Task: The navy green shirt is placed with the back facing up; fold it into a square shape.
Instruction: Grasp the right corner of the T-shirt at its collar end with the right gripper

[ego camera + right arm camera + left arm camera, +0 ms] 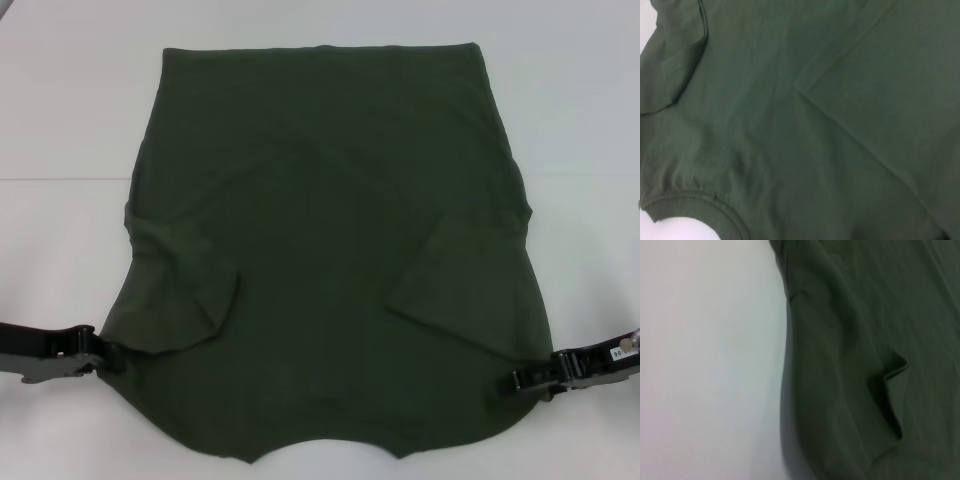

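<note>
Olive shirt spread between two low grippers on a white table.

The white table carries the navy green shirt, lying flat between the two arms with both sleeves folded inward over the body and the collar edge nearest the robot. The left gripper sits at the shirt's near left shoulder, touching the fabric edge; the right gripper meets the near right shoulder likewise. Whether either gripper's fingers are apart or pinched on cloth cannot be told.

White table under green shirt
</note>
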